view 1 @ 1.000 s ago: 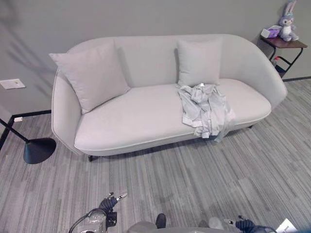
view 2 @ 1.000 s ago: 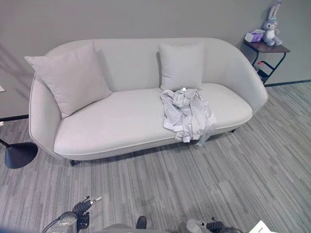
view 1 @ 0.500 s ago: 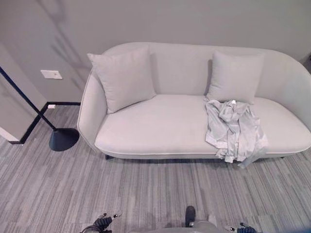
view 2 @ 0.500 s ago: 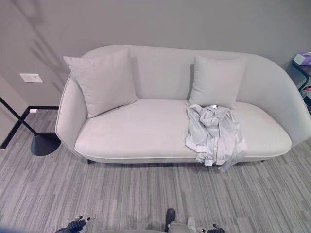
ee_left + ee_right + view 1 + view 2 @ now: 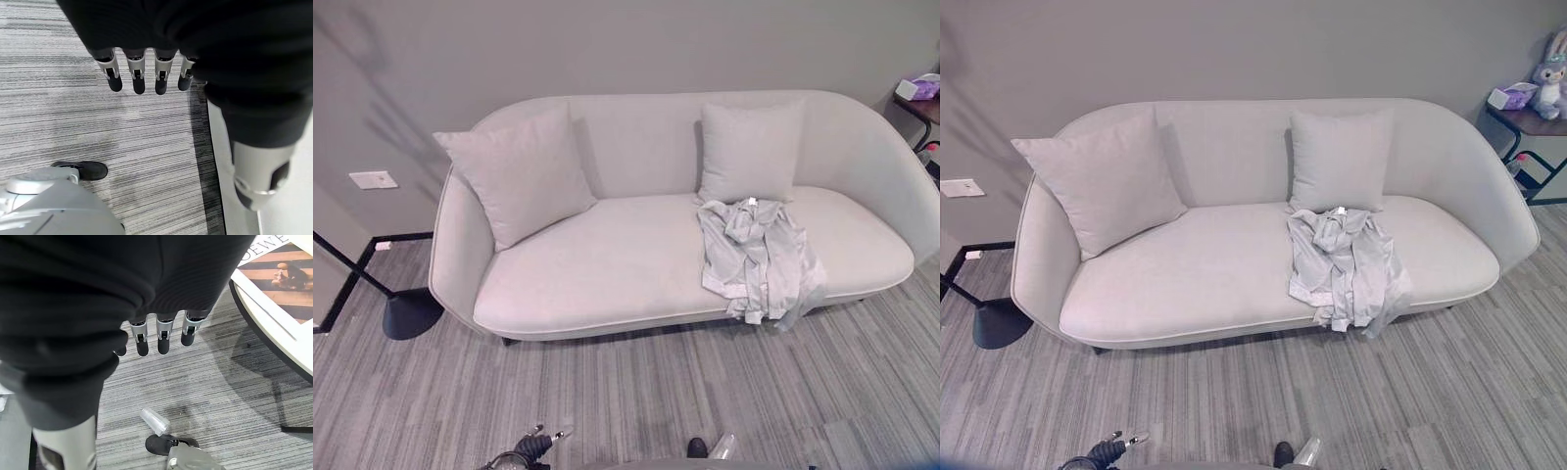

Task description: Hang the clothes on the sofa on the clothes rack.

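Grey clothes (image 5: 1344,268) lay crumpled right of centre on the sofa (image 5: 1185,269) you faced, your left hand (image 5: 146,73) and right hand (image 5: 161,335) hanging empty, fingers straight.

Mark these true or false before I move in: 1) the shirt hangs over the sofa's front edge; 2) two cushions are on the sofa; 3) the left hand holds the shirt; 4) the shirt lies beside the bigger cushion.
1) True: the shirt drapes over the sofa front edge.
2) True: a bigger cushion and a smaller cushion.
3) False: the left hand hangs with fingers straight over the floor, holding nothing.
4) False: it lies just below the smaller cushion.
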Available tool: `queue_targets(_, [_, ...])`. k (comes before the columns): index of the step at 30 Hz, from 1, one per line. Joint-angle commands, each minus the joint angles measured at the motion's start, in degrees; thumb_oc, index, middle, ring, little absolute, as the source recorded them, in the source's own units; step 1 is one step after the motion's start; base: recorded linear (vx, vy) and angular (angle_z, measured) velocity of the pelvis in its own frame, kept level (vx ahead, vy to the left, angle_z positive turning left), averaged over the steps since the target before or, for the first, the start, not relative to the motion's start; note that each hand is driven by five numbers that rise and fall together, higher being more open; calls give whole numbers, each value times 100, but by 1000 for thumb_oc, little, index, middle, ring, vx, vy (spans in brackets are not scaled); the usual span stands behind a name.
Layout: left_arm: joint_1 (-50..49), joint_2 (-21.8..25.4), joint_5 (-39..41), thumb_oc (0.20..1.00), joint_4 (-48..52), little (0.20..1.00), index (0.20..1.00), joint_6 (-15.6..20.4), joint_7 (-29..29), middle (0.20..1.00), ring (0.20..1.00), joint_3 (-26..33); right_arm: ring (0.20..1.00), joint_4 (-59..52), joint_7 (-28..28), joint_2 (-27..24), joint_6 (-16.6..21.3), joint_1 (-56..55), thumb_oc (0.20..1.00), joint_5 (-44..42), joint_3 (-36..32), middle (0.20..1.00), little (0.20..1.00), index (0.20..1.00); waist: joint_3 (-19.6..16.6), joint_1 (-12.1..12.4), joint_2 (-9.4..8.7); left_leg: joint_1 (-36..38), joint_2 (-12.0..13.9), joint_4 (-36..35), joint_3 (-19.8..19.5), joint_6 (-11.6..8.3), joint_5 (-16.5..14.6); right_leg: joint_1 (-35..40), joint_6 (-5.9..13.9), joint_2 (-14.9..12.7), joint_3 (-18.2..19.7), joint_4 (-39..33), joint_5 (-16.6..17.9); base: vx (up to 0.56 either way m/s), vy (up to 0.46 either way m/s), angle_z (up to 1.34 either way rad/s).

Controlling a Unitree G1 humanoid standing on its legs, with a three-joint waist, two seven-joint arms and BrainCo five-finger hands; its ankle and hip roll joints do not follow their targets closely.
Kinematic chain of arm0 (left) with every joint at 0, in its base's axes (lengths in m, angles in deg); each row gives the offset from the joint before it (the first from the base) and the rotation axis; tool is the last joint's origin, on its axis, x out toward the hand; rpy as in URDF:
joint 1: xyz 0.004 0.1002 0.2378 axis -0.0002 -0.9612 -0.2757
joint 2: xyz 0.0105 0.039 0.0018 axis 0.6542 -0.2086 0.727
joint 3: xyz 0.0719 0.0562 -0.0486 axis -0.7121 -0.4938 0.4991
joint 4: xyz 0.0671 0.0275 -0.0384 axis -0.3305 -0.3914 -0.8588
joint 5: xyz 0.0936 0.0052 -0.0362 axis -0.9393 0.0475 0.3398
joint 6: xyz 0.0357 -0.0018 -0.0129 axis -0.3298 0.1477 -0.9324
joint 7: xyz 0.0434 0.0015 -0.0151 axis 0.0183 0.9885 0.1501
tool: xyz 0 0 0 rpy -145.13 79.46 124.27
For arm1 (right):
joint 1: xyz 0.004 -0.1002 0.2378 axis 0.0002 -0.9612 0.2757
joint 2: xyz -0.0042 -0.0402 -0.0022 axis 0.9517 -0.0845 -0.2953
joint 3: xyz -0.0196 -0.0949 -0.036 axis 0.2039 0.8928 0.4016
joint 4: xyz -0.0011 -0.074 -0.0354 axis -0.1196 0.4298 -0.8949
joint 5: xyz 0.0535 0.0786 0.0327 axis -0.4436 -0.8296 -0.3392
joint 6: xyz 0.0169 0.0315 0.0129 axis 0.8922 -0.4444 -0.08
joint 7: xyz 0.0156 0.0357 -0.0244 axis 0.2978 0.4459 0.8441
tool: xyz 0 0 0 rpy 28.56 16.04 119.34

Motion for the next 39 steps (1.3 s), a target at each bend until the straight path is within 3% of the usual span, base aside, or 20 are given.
queue_targets(1, [329, 91, 66, 1000, -40, 1000, 1000, 111, 7, 1000, 1000, 92, 1000, -248, -81, -322, 100, 305, 1000, -143, 81, 1000, 1000, 1000, 211, 1, 72, -156, -30, 2, -368, -147, -183, -458, 443, -149, 167, 1317, -394, -38, 120, -70])
queue_targets(3, [323, 147, 85, 1000, 80, 1000, 1000, 102, 32, 1000, 1000, 50, 1000, -445, -123, -426, 137, 337, 1000, -184, 36, 1000, 1000, 1000, 465, -69, 104, 20, 0, 2, -390, -82, -228, -1071, 486, -150, 246, 2487, -50, 44, 58, -51])
queue_targets(5, [337, 149, 91, 1000, 115, 1000, 1000, 101, 31, 1000, 1000, 35, 1000, -458, -134, -427, 137, 328, 1000, -195, 28, 1000, 1000, 1000, 473, -83, 102, 78, 7, 2, -412, -112, -278, -1071, 479, -267, 155, 2308, -55, 132, -24, -6])
queue_targets(7, [385, 159, 147, 1000, 165, 1000, 1000, 130, 2, 1000, 1000, 31, 1000, -484, -126, -467, 129, 310, 1000, -169, 6, 1000, 1000, 1000, 420, -141, 35, 144, 7, 2, -508, -223, -445, -987, 466, -446, 77, 1041, -63, 221, -96, 19])
queue_targets(9, [384, 157, 147, 1000, 165, 1000, 1000, 131, 2, 1000, 1000, 30, 1000, -484, -126, -470, 129, 310, 1000, -169, 6, 1000, 1000, 1000, 437, -149, 57, 171, 31, 2, -517, -225, -460, -933, 462, -429, 55, 994, -47, 193, -109, 16])
queue_targets(10, [437, 149, 189, 1000, 59, 1000, 1000, 164, -28, 1000, 1000, 46, 1000, -398, -138, -477, 102, 372, 1000, -152, 32, 1000, 1000, 1000, 510, -249, -19, 402, 137, 2, -686, -344, -682, -1276, 657, -394, 39, -274, 475, 370, -226, 2])
queue_targets(12, [421, 141, 158, 1000, -23, 1000, 1000, 171, -26, 1000, 1000, 62, 1000, -359, -110, -448, 85, 344, 1000, -131, 71, 1000, 1000, 1000, 519, -286, -67, 555, 237, 2, -716, -443, -793, -1465, 752, -389, -162, -454, 568, 436, -299, -4])
queue_targets(14, [459, 90, 99, 1000, -96, 1000, 1000, 178, -42, 1000, 1000, -6, 1000, -290, -86, -460, 97, 199, 1000, -118, 57, 1000, 1000, 1000, 390, -368, -193, 609, 380, 2, -921, -544, -867, -1234, 673, -354, -91, -454, 749, 401, -362, 17])
queue_targets(18, [497, 49, 138, 1000, -91, 1000, 1000, 177, -76, 1000, 1000, -96, 1000, -211, -105, -509, 89, 130, 1000, -136, 19, 1000, 1000, 1000, 259, -443, -122, 589, 714, 2, -985, -663, -784, -1125, 569, -250, -135, -377, 745, 198, -231, 83])
queue_targets(20, [546, -3, 123, 1000, -4, 1000, 1000, 191, -96, 1000, 1000, -298, 1000, -225, -131, -636, 136, 63, 1000, -260, -5, 1000, 1000, 1000, 145, -522, 47, 504, 1116, 2, -1063, -862, -279, -968, 373, -44, -335, -278, 496, 264, -390, 75])
queue_targets(24, [628, -7, 113, 1000, 134, 1000, 1000, 150, -107, 1000, 1000, -393, 1000, -229, -183, -693, 172, 82, 1000, -377, -45, 1000, 1000, 1000, 122, -568, 133, 381, 1420, 481, -940, -1084, 228, -617, 182, 201, -511, -325, 163, 175, -262, 20])
queue_targets(25, [628, -7, 113, 1000, 134, 1000, 1000, 150, -107, 1000, 1000, -392, 1000, -229, -183, -693, 172, 82, 1000, -377, -45, 1000, 1000, 1000, 123, -568, 133, 381, 1420, 482, -940, -1084, 228, -616, 182, 201, -511, -325, 163, 178, -250, -3])
queue_targets(27, [689, -10, 74, 1000, 241, 1000, 1000, 100, -73, 1000, 1000, -470, 1000, -281, -215, -692, 203, 43, 1000, -445, -58, 1000, 1000, 1000, 184, -626, 78, 47, 1498, 1499, -705, -1059, 619, -195, 13, 296, -556, -391, -79, 196, -296, -4])
queue_targets(30, [729, -5, 104, 1000, 370, 1000, 1000, 60, -53, 1000, 1000, -490, 1000, -307, -232, -702, 198, -23, 1000, -545, -118, 1000, 1000, 1000, 359, -642, -67, -538, 1598, 2788, -250, -815, 1041, 177, -189, 323, -489, -443, -195, 137, -253, -3])
queue_targets(33, [786, 9, 100, 1000, 356, 1000, 1000, 39, -72, 1000, 1000, -493, 1000, -295, -273, -718, 163, 62, 1000, -525, -89, 1000, 1000, 1000, 464, -541, -168, -944, 1350, 3110, -7, -665, 639, 296, -215, 280, -427, -445, -260, 119, -117, -17])
queue_targets(34, [849, -8, 117, 1000, 338, 1000, 1000, 54, -75, 1000, 1000, -476, 1000, -317, -273, -750, 164, 105, 1000, -512, -90, 1000, 1000, 1000, 512, -449, -209, -1279, 911, 2888, 115, -616, 141, 404, -165, 223, -354, -455, -322, 152, 1, -55])
queue_targets(36, [857, -27, 106, 1000, 336, 1000, 1000, 90, -82, 1000, 1000, -482, 1000, -324, -283, -791, 196, 133, 1000, -516, -91, 1000, 1000, 1000, 549, -335, -197, -1494, 366, 2105, 248, -516, -146, 463, -103, 223, -315, -455, -361, 200, 23, -57])
queue_targets(37, [810, -14, 95, 1000, 347, 1000, 1000, 98, -52, 1000, 1000, -438, 1000, -284, -279, -815, 210, 199, 1000, -479, -50, 1000, 1000, 1000, 517, -164, -64, -1690, -38, 1213, 147, -513, 224, 563, -94, 411, -191, -455, -412, 222, 30, -29])
queue_targets(38, [773, 12, 69, 1000, 335, 1000, 1000, 103, -60, 1000, 1000, -444, 1000, -273, -313, -819, 226, 220, 1000, -450, -18, 1000, 1000, 1000, 551, -38, -16, -1805, -201, 838, 33, -517, 544, 693, -99, 516, -105, -455, -460, 244, 44, -20])
queue_targets(39, [748, 13, 80, 1000, 305, 1000, 1000, 109, -41, 1000, 1000, -390, 1000, -247, -285, -811, 214, 299, 1000, -363, 40, 1000, 1000, 1000, 497, 9, 43, -1545, -211, 452, -110, -494, 522, 748, -98, 582, -31, -455, -518, 198, 23, -28])
